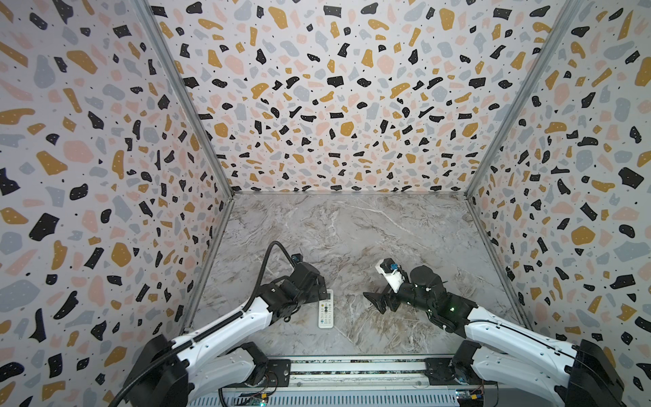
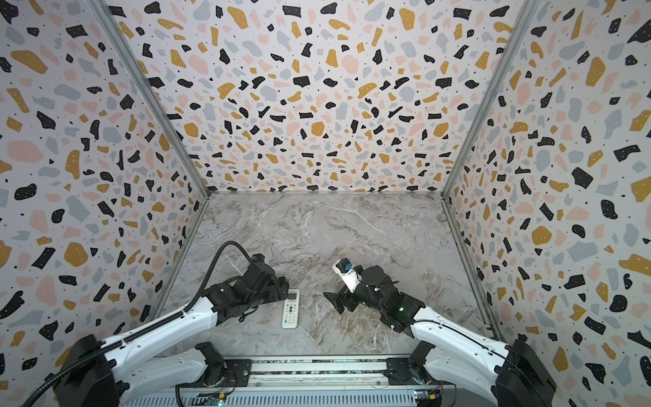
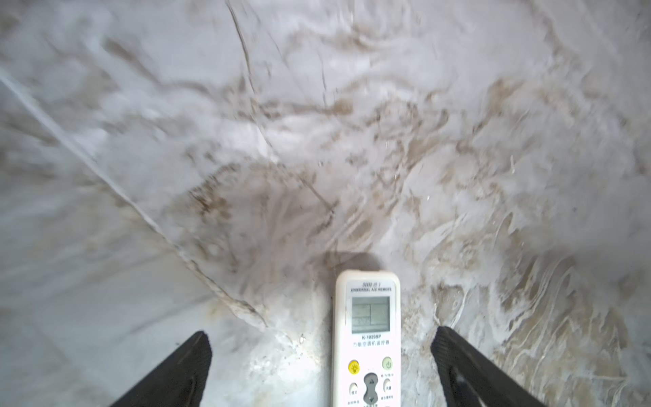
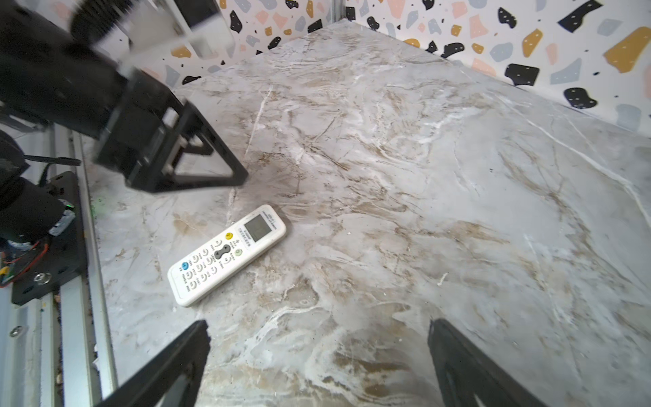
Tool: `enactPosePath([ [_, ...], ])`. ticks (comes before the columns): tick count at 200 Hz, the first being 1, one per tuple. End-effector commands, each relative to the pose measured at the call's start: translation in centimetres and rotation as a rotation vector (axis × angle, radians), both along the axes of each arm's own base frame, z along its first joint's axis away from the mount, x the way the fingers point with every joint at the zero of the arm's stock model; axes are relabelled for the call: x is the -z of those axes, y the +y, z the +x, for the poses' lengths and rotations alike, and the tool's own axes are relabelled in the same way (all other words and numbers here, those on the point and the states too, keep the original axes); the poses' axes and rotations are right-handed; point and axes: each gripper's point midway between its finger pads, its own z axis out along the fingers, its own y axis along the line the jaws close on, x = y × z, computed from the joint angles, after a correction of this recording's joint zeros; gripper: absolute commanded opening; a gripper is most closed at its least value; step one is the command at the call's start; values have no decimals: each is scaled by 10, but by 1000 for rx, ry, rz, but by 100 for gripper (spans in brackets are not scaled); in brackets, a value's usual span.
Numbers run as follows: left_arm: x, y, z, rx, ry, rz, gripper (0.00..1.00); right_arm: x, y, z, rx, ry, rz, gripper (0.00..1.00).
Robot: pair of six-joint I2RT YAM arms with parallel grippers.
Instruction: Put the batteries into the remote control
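The remote control is slim and white. It lies face up on the marble table, near the front and left of centre, with its buttons and grey display showing. My left gripper hovers over the display end. In the left wrist view its jaws stand wide apart on either side of the remote control, touching nothing. My right gripper is open and empty, a little to the right of the remote control. Only bare marble lies between its fingers. The batteries are out of view.
Terrazzo-patterned walls close in the marble table at the back and on both sides. A metal rail with the two arm bases runs along the front edge, close in front of the remote control.
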Motion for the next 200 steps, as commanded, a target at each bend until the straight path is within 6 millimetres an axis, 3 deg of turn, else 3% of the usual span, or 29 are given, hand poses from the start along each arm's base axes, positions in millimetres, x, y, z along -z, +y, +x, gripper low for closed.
enactPosePath([
  [1, -56, 47, 20, -107, -207, 170, 99, -7, -30, 17, 150, -34, -22, 99],
  [20, -87, 84, 24, -230, -345, 267, 100, -6, -59, 31, 288, -50, -29, 99],
  [55, -112, 125, 28, -414, -468, 269, 99, -7, -118, 54, 570, -107, -10, 99],
  [70, -113, 140, 28, -496, -491, 288, 99, -12, -139, 61, 670, -146, 1, 99],
  [90, -105, 144, 33, -527, -520, 327, 100, -21, -162, 68, 781, -217, 32, 99],
  [125, -91, 160, 33, -619, -562, 421, 99, -15, -210, 76, 1015, -303, 78, 99],
  [170, -90, 163, 37, -635, -688, 473, 99, -8, -216, 91, 982, -396, -35, 99],
  [200, -77, 164, 41, -639, -761, 512, 100, 6, -215, 101, 958, -413, -62, 99],
])
